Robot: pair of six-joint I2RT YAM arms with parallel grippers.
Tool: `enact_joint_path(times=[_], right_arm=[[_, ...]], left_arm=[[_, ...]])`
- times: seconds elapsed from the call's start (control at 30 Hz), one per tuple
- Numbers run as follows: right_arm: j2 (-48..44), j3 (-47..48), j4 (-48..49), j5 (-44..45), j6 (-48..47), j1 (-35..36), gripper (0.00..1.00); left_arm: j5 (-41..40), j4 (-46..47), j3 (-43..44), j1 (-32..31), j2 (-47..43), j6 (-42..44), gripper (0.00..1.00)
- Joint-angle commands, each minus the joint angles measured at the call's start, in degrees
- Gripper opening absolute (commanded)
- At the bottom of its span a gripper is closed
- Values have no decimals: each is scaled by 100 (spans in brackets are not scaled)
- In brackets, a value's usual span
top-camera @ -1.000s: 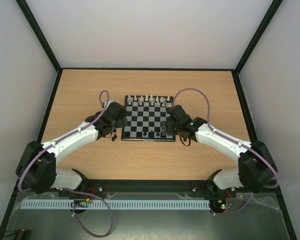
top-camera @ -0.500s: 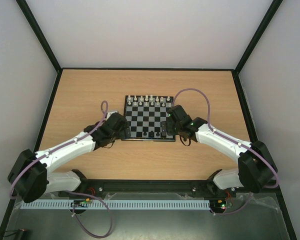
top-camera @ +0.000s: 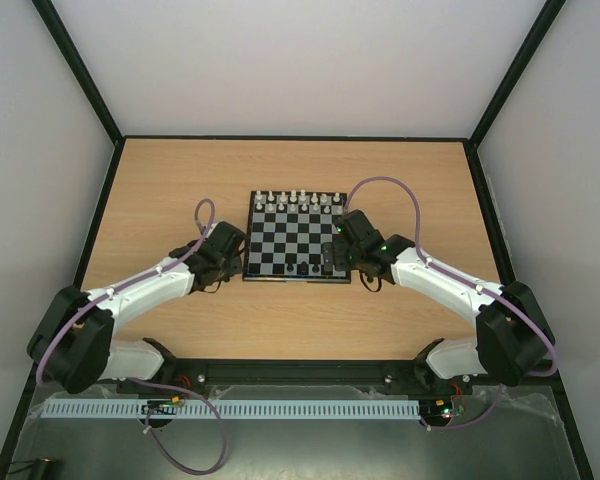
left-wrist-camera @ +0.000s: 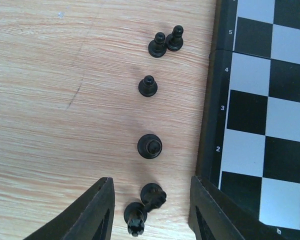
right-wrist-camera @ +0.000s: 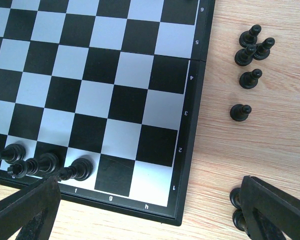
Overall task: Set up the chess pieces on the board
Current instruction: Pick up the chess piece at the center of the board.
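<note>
A few chess pieces (right-wrist-camera: 81, 169) stand on the near row of the board (right-wrist-camera: 125, 105), while most of the black ones wait loose on the table (left-wrist-camera: 50, 100) beside it; the left tool (left-wrist-camera: 151, 187), spread, straddles two, and the right tool (right-wrist-camera: 149, 180) gapes empty.

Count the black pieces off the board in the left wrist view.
6, on the table beside the board: two pieces together at top, one below, one mid-frame, two between the jaws. Others may hide behind the jaws.

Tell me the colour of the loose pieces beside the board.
The pieces are black; the left wrist view shows them best.
</note>
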Motion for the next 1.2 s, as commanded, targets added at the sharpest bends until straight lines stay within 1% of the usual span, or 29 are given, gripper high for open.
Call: enact_joint_path(times=[0.0, 0.07, 0.13, 0.2, 0.3, 0.47, 0.8, 0.9, 1.1, 1.17], right_arm=[[47, -65, -10, 66, -83, -37, 99], [55, -63, -10, 66, -84, -35, 99], [47, -70, 7, 65, -84, -36, 99], [56, -67, -1, 66, -84, -42, 99], [64, -74, 0, 70, -92, -40, 99], [58, -72, 12, 66, -92, -42, 99], [106, -83, 34, 51, -101, -42, 99], [114, -83, 44, 60, -93, -42, 99], [130, -103, 74, 39, -88, -42, 99], [145, -100, 76, 35, -92, -42, 99]], left_arm=[[88, 287, 9, 188, 198, 230, 43], [127, 377, 26, 252, 304, 282, 37], [162, 473, 36, 302, 398, 327, 36], [188, 531, 59, 326, 481, 368, 29], [178, 615, 75, 358, 617, 399, 27], [172, 751, 104, 435, 898, 469, 25], [168, 911, 246, 485, 1229, 528, 28], [184, 982, 256, 486, 1272, 548, 26], [184, 1054, 273, 499, 1403, 553, 12], [184, 1043, 274, 501, 1437, 554, 4]])
